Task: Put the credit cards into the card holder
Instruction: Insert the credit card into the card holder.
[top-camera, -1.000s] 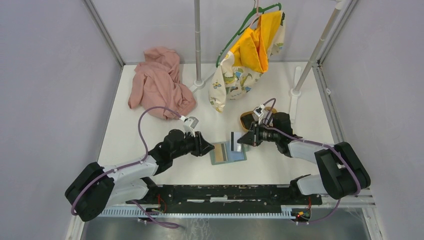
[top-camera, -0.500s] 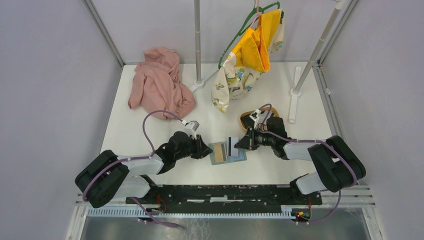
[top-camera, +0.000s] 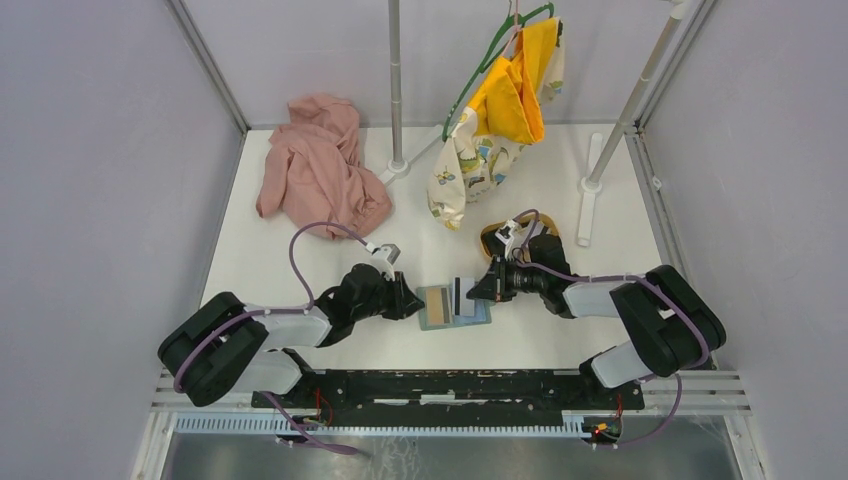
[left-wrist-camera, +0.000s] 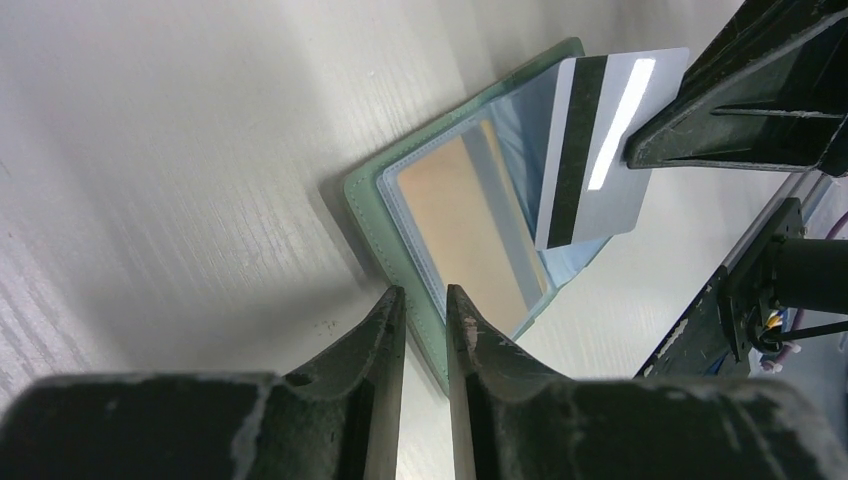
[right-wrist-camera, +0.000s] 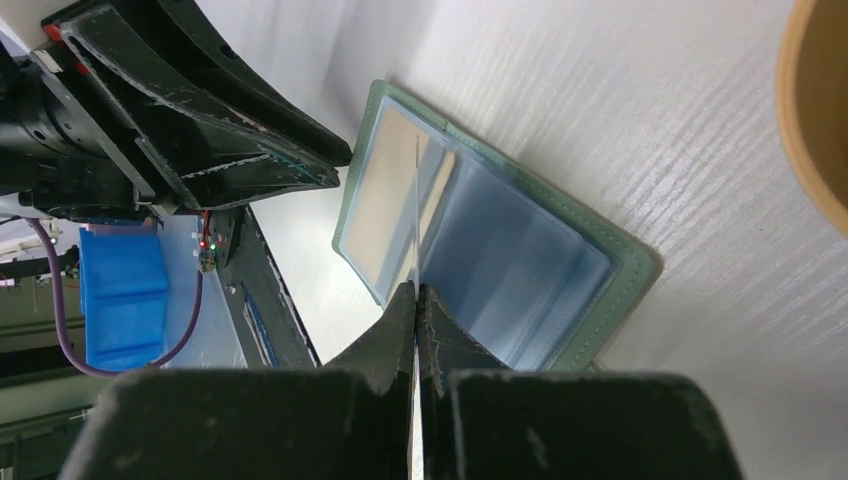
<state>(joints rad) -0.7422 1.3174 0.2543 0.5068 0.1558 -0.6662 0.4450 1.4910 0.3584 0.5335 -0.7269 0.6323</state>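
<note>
A robot test cell in a lab: a white bench (top-camera: 300, 270) boxed in by grey panel walls (top-camera: 90, 200) and metal frame posts (top-camera: 396, 85), with clothes as props.

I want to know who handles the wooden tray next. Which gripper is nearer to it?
Right. The right gripper, shut on a white card over the open card holder, sits just near of the wooden tray; the left gripper is across the holder, farther away.

The right end effector (top-camera: 478, 290), pinching a white card (top-camera: 461, 297), has lowered slightly, and the card still stands over the middle of the open green card holder (top-camera: 454, 306). The left arm has drawn its shoulder in, and the hanging yellow garment (top-camera: 508, 95) has swung slightly.
</note>
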